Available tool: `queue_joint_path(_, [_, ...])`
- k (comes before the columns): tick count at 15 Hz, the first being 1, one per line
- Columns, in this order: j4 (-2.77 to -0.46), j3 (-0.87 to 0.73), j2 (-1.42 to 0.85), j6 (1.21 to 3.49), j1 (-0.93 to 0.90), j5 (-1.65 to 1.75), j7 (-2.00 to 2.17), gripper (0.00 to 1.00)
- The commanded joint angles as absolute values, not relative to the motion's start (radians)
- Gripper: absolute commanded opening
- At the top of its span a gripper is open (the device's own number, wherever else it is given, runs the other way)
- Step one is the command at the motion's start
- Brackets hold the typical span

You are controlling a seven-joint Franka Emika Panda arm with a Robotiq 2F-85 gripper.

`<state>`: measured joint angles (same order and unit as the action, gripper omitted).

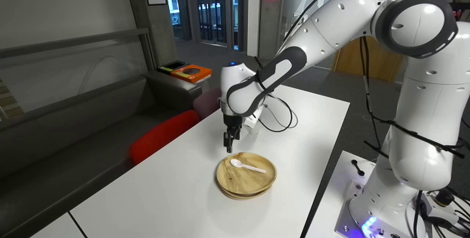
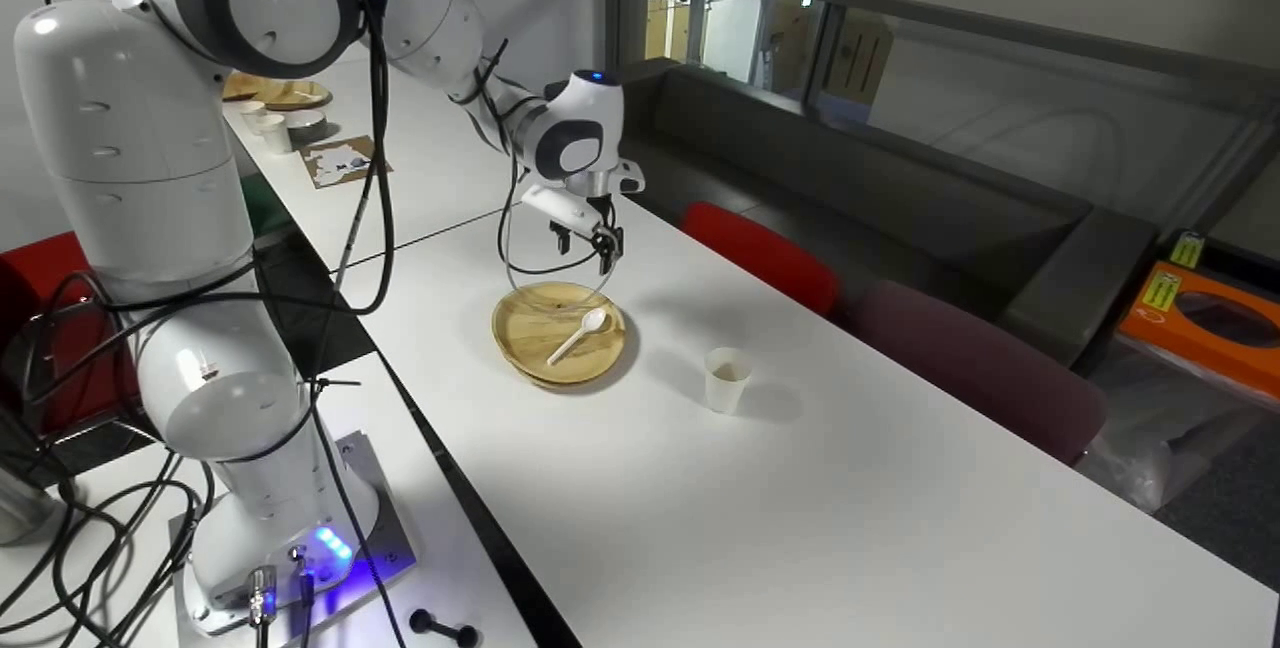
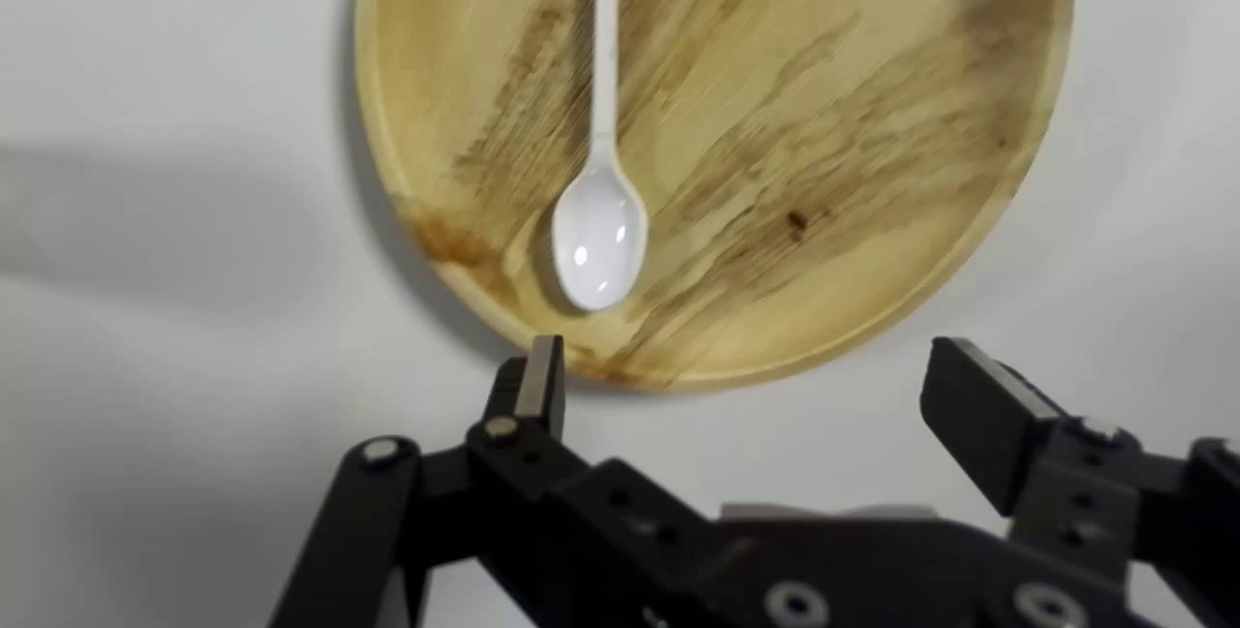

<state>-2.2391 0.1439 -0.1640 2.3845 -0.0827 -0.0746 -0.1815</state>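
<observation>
Mara: How do the fingers [image 3: 542,384] stand?

Tom: Released and spread wide; in the wrist view the white bench [image 3: 746,444] shows in the gap between them.

Mara: What lies nearest to them?

Tom: A white spoon [image 3: 601,231], apart from the fingers, on a round wooden-looking plate [image 3: 852,114]. In the wrist view its bowl end points toward the fingers, close to the plate's near rim, and its handle runs to the far side.

Mara: What does that plate sit in?

Tom: A small stack [image 1: 240,197], its layered rims showing in an exterior view. There the white arm [image 1: 326,25] reaches in from the right, and the fingers hang just past the plate's far left edge.

Mara: What else is on the bench?

Tom: A pale cup [image 2: 727,380], upright and to the right of the plate in an exterior view. Two more cups [image 2: 274,135] stand at the far left there.

Mara: And along the far side?

Tom: A red chair [image 2: 760,256] beside a maroon chair [image 2: 970,368], with a long grey sofa [image 2: 870,163] behind them. Near the sofa's right end lies an orange box [image 2: 1200,340].
</observation>
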Motion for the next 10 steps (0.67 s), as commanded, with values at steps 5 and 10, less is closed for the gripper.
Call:
queue_joint_path(5, [-2.336, 0.156, -0.152, 2.332, -0.091, 0.012, -0.364, 1.00])
queue_joint_path(10, [-2.344, 0.137, -0.176, 2.359, -0.090, 0.074, -0.333, 1.00])
